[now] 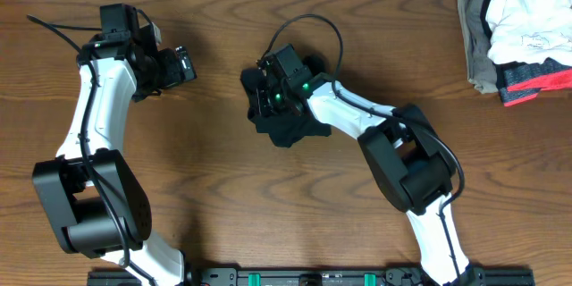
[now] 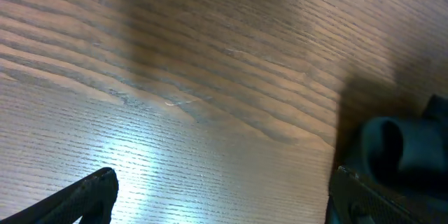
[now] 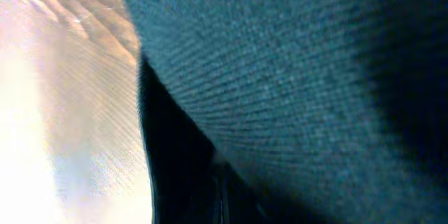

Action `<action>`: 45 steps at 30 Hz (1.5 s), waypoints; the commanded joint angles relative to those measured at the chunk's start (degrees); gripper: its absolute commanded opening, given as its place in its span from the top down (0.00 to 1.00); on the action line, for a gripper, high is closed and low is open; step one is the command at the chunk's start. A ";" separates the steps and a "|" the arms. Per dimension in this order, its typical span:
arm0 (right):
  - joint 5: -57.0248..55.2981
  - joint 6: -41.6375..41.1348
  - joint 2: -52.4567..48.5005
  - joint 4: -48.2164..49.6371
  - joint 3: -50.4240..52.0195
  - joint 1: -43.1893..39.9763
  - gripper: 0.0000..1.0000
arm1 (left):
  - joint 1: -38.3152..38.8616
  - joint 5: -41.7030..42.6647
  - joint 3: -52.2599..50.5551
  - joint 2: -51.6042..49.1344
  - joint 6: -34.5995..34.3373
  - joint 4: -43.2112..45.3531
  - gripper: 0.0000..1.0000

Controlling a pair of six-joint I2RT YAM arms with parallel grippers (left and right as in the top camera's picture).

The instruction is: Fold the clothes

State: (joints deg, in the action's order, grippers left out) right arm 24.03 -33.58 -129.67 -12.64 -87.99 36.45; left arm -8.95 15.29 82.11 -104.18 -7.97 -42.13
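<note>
Black shirt (image 1: 290, 134) pinched by bent right arm's jaws; left arm's jaws spread above table (image 1: 223, 214).

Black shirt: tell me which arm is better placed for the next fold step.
Right. The right gripper is shut on the bunched black shirt; the left gripper hangs open over the table, apart from the shirt.

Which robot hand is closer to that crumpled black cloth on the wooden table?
Right. The right gripper sits on the crumpled black fabric shirt, shut on it; the left gripper is open over bare table, apart from it.
</note>
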 commanded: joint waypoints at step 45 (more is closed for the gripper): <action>2.75 33.90 -8.17 -15.47 -10.19 -15.23 0.99 | 5.55 -1.03 0.50 0.46 10.58 1.07 0.02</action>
State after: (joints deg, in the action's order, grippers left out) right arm 29.76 -2.17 -133.51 -28.29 -99.31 20.97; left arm -3.31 14.61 82.11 -104.18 1.56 -40.93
